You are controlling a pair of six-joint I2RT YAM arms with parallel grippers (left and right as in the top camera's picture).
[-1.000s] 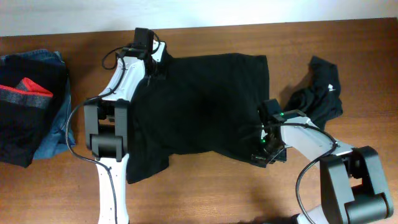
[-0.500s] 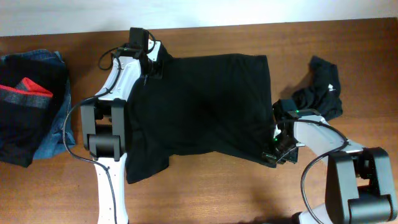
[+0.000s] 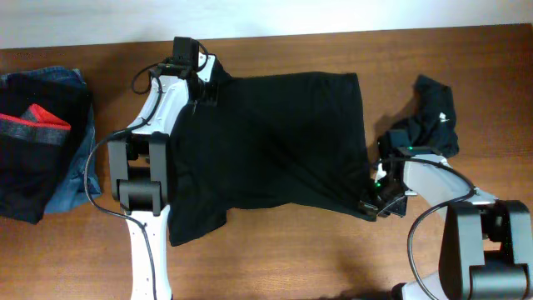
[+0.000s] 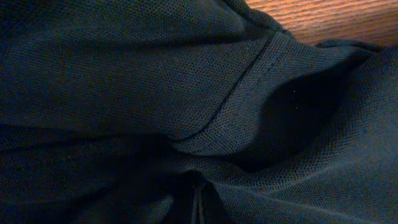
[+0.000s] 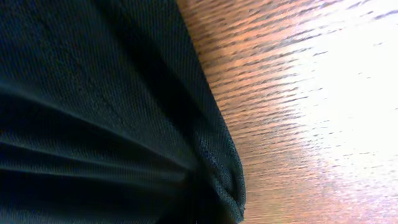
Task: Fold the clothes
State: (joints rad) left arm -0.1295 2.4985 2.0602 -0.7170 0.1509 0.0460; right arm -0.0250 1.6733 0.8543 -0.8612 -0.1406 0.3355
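A large black shirt [image 3: 275,142] lies spread across the middle of the table. My left gripper [image 3: 202,83] is shut on the shirt's far left corner; the left wrist view shows bunched black fabric [image 4: 186,93] with a seam. My right gripper [image 3: 376,200] is shut on the shirt's near right hem corner; the right wrist view shows that hem [image 5: 211,143] pulled taut over the wood. A second black piece [image 3: 429,117] with a small white mark lies crumpled at the right.
A pile at the left edge holds a blue denim garment [image 3: 71,179] under a black piece with red-and-grey stripes [image 3: 33,125]. The wooden table [image 3: 291,258] shows in front of the shirt. A pale wall runs along the far edge.
My right gripper has pulled the shirt's near right corner further right, stretching the fabric. My left gripper shifted slightly left, then held still.
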